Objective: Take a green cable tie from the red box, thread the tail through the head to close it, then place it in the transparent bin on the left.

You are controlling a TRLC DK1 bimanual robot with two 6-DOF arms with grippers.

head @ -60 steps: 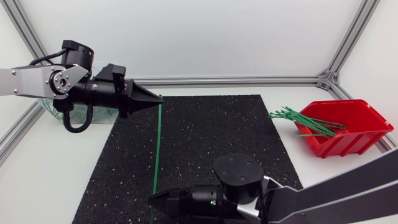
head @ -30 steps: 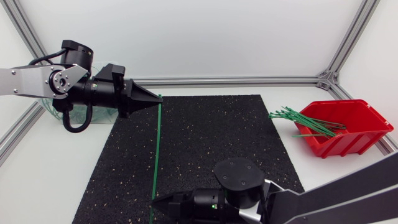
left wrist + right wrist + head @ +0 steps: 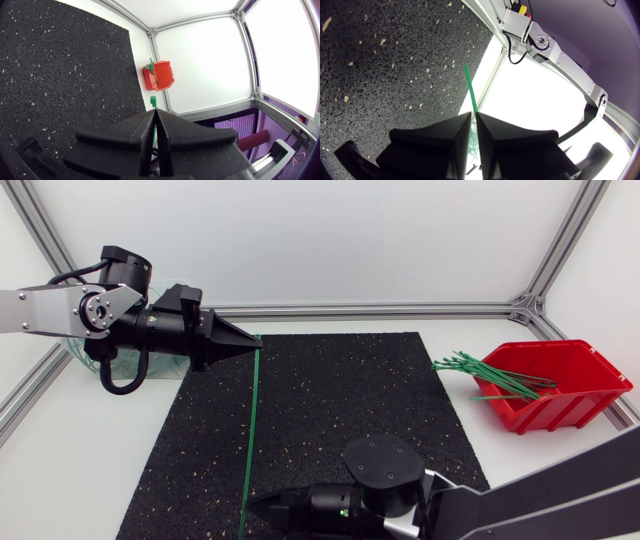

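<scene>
- Currently the green cable tie is stretched nearly straight above the black speckled mat, running from the mat's far left corner toward its near edge.
- The left gripper hangs over that far corner, its fingers pressed together and pinching the tie's far end. In the left wrist view a green stub pokes out past the fingertips.
- The right gripper is at the mat's near edge, its fingertips just short of the tie's near part. In the right wrist view the strap sticks out ahead of them.
- The red box sits by the desk's right edge, with spare green ties sticking out over its rim.
- The transparent bin is at the desk's left edge, mostly hidden behind the left arm.
</scene>
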